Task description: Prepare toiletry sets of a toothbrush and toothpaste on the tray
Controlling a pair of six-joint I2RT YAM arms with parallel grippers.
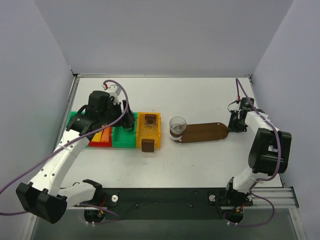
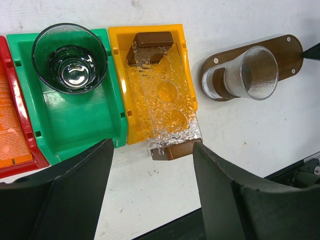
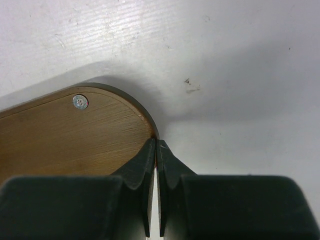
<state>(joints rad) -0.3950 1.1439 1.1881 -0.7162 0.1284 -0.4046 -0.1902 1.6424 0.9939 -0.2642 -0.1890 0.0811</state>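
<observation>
From above, the left arm [image 1: 65,150] hides much of the red plastic bin [image 1: 100,144] and green plastic bin [image 1: 122,139]; only a yellow strip and a strip of orange toothpaste tube [image 1: 105,135] show in the red one. The long dark-brown wooden tray [image 1: 205,133] carries a clear glass tumbler [image 1: 177,126] on its left end, with the right tool [image 1: 235,125] at its right end. The left wrist view shows the left tool [image 2: 152,150] gaping wide and empty, and a dark glass [image 2: 70,60] inside the green bin. The right wrist view shows the right tool pinched shut on nothing, tips against the tray's rounded rim.
</observation>
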